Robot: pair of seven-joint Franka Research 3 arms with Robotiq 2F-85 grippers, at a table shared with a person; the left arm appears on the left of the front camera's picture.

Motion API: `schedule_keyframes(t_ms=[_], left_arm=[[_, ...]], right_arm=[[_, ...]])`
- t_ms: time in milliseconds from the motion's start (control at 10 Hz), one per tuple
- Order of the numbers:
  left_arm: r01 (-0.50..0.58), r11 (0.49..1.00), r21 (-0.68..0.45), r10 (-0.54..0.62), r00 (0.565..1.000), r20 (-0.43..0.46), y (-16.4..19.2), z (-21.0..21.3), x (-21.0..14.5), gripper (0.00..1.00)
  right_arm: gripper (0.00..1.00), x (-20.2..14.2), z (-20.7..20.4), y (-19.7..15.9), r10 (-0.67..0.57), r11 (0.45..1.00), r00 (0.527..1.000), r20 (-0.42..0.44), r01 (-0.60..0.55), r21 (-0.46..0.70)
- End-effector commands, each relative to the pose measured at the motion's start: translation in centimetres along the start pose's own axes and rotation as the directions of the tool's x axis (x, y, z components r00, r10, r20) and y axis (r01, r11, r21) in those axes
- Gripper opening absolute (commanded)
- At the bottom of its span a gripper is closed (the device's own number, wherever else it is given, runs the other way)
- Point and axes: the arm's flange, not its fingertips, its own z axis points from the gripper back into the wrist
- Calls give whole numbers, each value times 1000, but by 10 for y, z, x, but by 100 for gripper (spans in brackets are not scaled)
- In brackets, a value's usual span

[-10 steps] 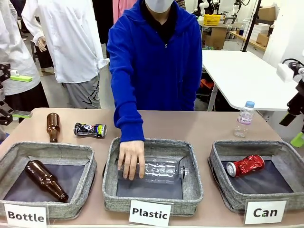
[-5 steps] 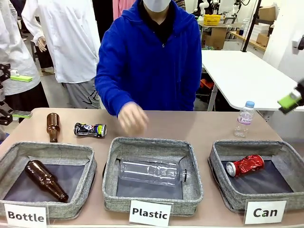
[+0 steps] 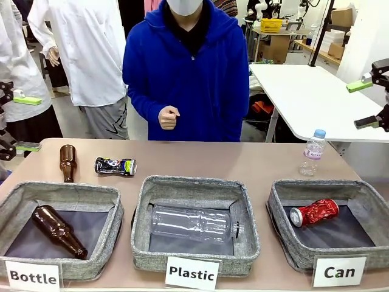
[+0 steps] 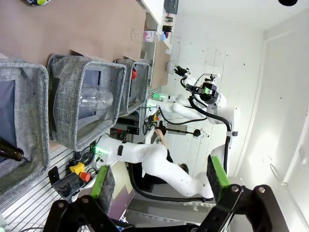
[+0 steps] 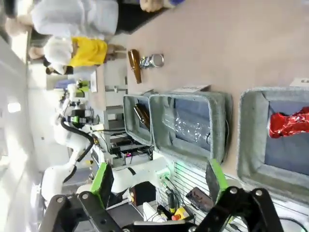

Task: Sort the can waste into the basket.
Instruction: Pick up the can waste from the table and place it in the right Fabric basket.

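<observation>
Left gripper (image 4: 161, 178) is hanging released, empty. Dark dented metal can with blue-white print (image 3: 115, 165) is lying on smooth tan bench (image 3: 243, 159). Shiny crumpled red can (image 3: 314, 212) is resting inside square grey woven basket (image 3: 293, 252). Right gripper (image 5: 159, 177) is hanging released.

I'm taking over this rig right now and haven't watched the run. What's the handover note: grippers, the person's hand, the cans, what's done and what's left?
Left gripper: open, holding nothing.
Right gripper: open, holding nothing, up at the right edge in the front view.
Person's hand: a fist at the chest, off the table.
Red can: lying in the Can basket. Done.
Dark can: lying on the table at the far left, beside a brown bottle.
Left to do: get the dark can into the Can basket.
</observation>
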Motion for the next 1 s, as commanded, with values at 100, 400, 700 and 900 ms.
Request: schedule_keyframes(t_ms=[100, 400, 700, 900], left_arm=[[-9, 1000, 2, 9, 1000, 4, 0, 0, -3, 100], [-9, 1000, 2, 9, 1000, 4, 0, 0, -3, 100], [-9, 1000, 2, 9, 1000, 4, 0, 0, -3, 100], [0, 1000, 0, 0, 1000, 0, 0, 0, 0, 100]], right_arm=[[100, -5, -3, 7, 125, 991, 986, -113, -130, -39], [100, -5, -3, 7, 125, 991, 986, -113, -130, -39], [100, -5, -3, 7, 125, 991, 986, -113, -130, -39], [100, -5, -3, 7, 125, 991, 986, -113, -130, -39]])
